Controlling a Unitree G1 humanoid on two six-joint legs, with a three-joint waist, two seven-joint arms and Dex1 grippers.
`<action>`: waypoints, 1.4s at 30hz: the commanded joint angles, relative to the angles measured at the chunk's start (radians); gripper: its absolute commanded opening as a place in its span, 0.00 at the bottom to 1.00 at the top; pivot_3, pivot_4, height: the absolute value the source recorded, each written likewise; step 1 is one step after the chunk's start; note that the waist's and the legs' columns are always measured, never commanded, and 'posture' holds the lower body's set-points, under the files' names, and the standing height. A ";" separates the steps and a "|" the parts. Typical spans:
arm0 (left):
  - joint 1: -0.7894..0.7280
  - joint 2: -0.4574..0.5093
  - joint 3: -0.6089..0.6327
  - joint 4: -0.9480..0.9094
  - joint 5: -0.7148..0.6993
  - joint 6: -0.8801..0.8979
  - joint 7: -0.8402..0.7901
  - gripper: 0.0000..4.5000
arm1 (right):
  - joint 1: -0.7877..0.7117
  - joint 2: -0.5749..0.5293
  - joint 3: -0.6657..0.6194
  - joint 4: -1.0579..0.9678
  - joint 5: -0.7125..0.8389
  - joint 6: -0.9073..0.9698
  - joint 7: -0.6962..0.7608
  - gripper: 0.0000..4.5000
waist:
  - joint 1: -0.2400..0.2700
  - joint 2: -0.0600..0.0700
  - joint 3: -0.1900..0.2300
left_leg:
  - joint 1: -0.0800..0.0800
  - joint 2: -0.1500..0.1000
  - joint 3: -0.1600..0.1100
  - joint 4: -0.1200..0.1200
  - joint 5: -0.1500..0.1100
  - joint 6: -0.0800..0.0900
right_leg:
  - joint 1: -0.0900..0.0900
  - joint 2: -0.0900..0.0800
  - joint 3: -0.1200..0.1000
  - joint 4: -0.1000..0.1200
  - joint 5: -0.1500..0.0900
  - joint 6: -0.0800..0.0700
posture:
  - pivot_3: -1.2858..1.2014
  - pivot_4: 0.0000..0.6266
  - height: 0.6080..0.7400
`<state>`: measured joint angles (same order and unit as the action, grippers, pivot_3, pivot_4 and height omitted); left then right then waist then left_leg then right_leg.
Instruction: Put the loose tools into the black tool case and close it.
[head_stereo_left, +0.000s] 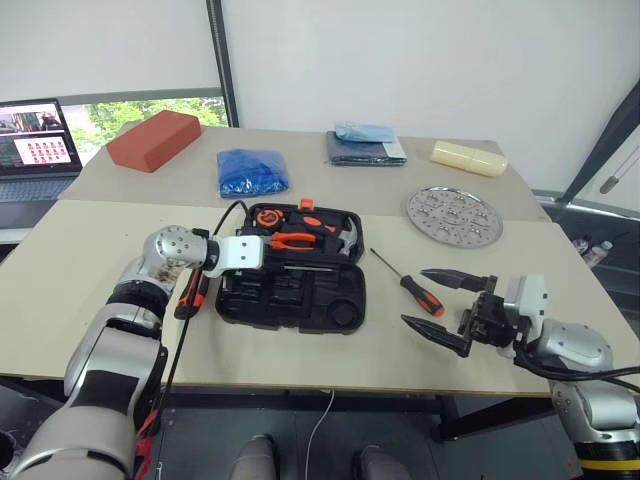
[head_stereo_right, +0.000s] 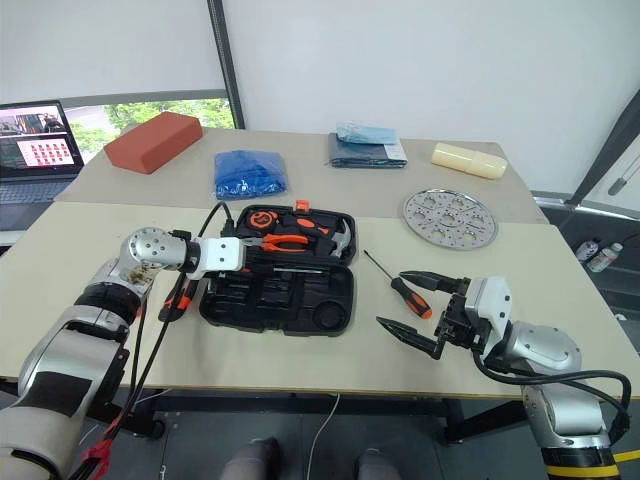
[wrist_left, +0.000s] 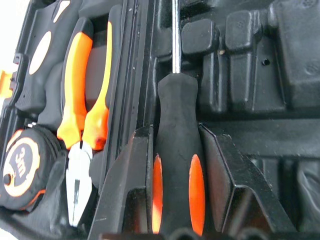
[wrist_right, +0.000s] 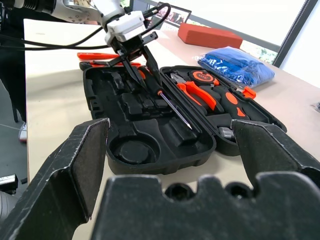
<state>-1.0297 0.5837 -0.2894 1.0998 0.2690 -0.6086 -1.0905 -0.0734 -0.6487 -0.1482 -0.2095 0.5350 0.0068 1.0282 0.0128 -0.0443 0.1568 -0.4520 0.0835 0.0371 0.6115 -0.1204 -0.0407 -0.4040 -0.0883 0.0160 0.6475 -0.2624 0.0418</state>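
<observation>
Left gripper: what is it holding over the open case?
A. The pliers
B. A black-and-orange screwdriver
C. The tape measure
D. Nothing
B: the left gripper has its fingers either side of the screwdriver handle, shaft pointing along the case.

We are in a lab; plain tables push together; a laptop sits left of them.
</observation>
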 joint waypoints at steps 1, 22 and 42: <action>-0.034 -0.001 0.015 0.005 -0.014 -0.037 0.006 0.56 | 0.005 0.004 -0.030 -0.043 0.029 0.007 -0.007 1.00 | 0.002 0.000 0.000 | 0.000 0.000 0.000 0.000 0.000 0.000 | 0.000 0.000 0.000 0.000 0.000 0.000 | 0.52 0.24 1.00; 0.200 -0.161 0.179 -0.328 -0.278 0.732 0.074 0.03 | 0.062 0.037 -0.037 -0.058 0.032 0.025 -0.045 1.00 | 0.000 0.001 0.000 | 0.002 0.000 -0.002 0.003 0.000 0.000 | 0.003 0.001 0.000 0.001 0.001 0.001 | 0.52 0.24 1.00; 0.807 0.129 0.593 -0.968 -0.783 0.614 -0.266 0.98 | 0.345 0.025 -0.265 -0.024 -0.053 0.066 -0.239 1.00 | -0.014 0.008 -0.003 | 0.013 0.000 -0.001 -0.006 -0.003 0.001 | 0.012 -0.002 0.000 -0.002 -0.005 -0.003 | 0.52 0.24 1.00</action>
<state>-0.2545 0.6929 0.2644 0.2413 -0.4433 -0.0381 -1.3442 0.2681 -0.6200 -0.3640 -0.2170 0.4731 0.0708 0.8013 -0.0009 -0.0367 0.1535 -0.4393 0.0835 0.0363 0.6062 -0.1238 -0.0400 -0.3919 -0.0902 0.0153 0.6455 -0.2679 0.0381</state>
